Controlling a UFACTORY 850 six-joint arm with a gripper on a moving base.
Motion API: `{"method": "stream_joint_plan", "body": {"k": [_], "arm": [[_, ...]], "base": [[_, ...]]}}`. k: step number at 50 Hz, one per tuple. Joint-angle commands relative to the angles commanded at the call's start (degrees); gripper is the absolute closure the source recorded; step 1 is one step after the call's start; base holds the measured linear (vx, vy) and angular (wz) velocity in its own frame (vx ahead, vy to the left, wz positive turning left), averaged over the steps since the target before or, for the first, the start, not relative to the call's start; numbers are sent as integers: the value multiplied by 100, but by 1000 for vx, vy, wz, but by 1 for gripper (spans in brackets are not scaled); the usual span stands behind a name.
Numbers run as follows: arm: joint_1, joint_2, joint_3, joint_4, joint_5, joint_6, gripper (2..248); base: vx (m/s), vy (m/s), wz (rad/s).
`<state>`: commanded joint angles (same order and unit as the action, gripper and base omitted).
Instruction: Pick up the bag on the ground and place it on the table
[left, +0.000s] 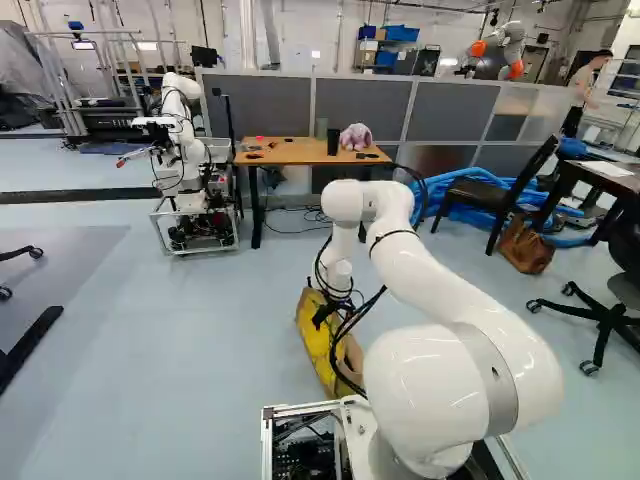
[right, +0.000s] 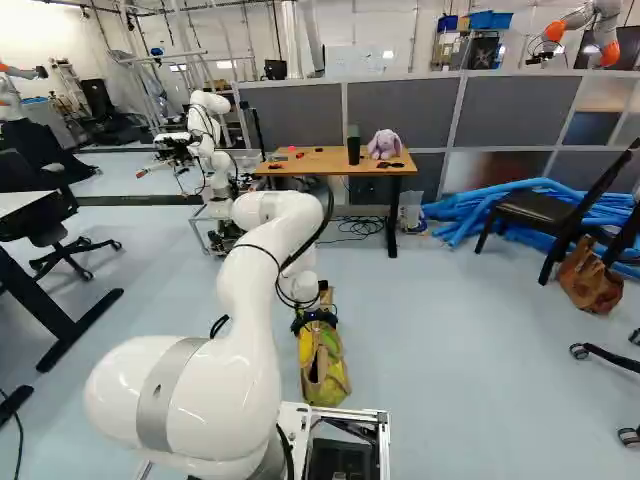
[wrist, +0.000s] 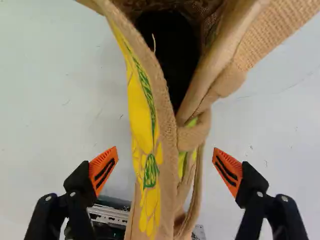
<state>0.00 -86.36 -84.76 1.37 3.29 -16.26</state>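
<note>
- Pale floor (right: 430, 350) stretches ahead of you to the wooden table (right: 300, 163), your destination, near the grey partitions (right: 295, 112).
- Your bag (right: 322, 375) is on the floor close ahead, its mouth gaping towards the wrist camera.
- Your claw (wrist: 165, 152) is released, its orange pads (wrist: 104, 170) well apart, one on each side of the bag. That straddle probably lets closing pinch fabric and strap (wrist: 196, 132) together; catching one layer could tilt the load.
</note>
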Motion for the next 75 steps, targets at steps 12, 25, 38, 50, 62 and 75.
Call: {"method": "stream_joint_plan", "body": {"k": [12, 25, 38, 50, 62, 75], "arm": [[0, -265, -256, 0, 0, 0, 3], [0, -541, -529, 0, 0, 0, 3], [0, -594, -583, 0, 0, 0, 91], [0, -594, -583, 0, 0, 0, 167], [0, -542, -531, 0, 0, 0, 229], [0, -277, -268, 0, 0, 0, 229]], "base": [[0, 0, 0], [0, 0, 0], [0, 0, 0], [0, 0, 0], [0, 0, 0], [0, 0, 0]]}}
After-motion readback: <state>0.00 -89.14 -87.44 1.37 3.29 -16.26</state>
